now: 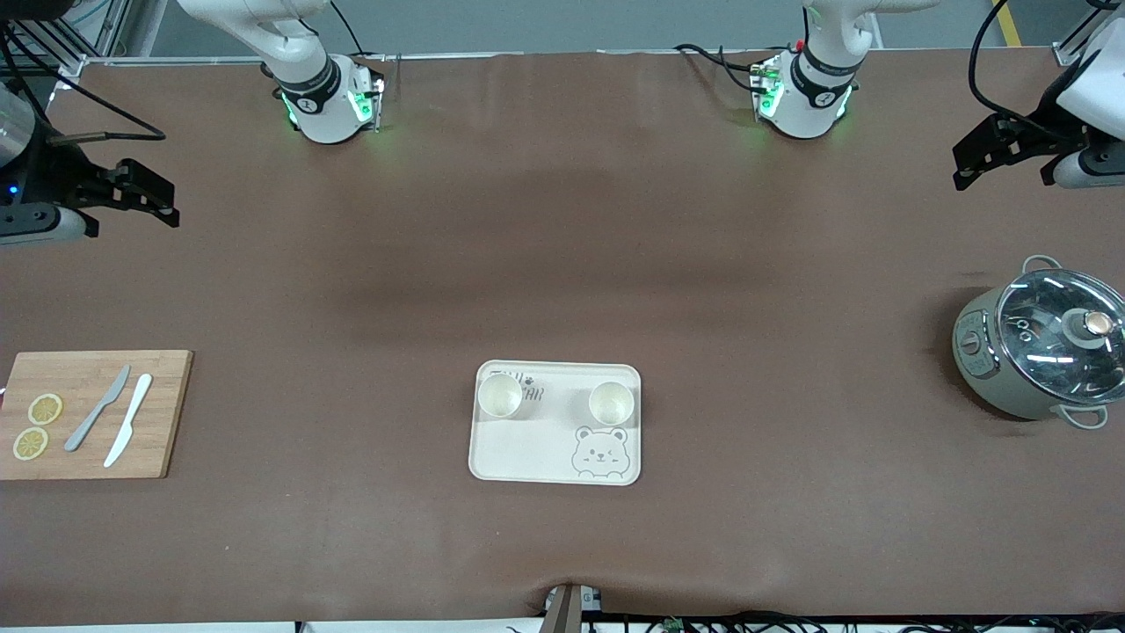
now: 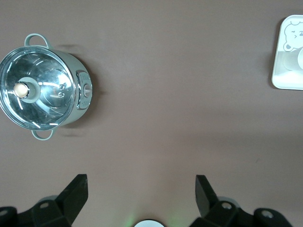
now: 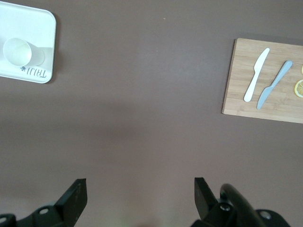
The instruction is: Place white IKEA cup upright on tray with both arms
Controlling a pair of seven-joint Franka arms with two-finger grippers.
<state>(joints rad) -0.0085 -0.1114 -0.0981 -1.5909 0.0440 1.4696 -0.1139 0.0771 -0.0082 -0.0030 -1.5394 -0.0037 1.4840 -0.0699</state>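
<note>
The cream tray (image 1: 527, 448) with the bear drawing lies in the middle of the table, toward the front camera. Two white cups stand upright on it: one (image 1: 499, 396) toward the right arm's end, the other (image 1: 611, 403) toward the left arm's end. My left gripper (image 1: 1002, 167) hangs open and empty over bare table at the left arm's end (image 2: 141, 182). My right gripper (image 1: 132, 207) hangs open and empty over bare table at the right arm's end (image 3: 139, 184). The right wrist view shows a tray corner (image 3: 45, 28) with one cup (image 3: 18, 51). The left wrist view shows the tray's edge (image 2: 284, 75).
A wooden cutting board (image 1: 158, 413) with a grey knife (image 1: 97, 409), a white knife (image 1: 128, 418) and two lemon slices (image 1: 44, 409) lies at the right arm's end. A grey pot with a glass lid (image 1: 1046, 352) stands at the left arm's end.
</note>
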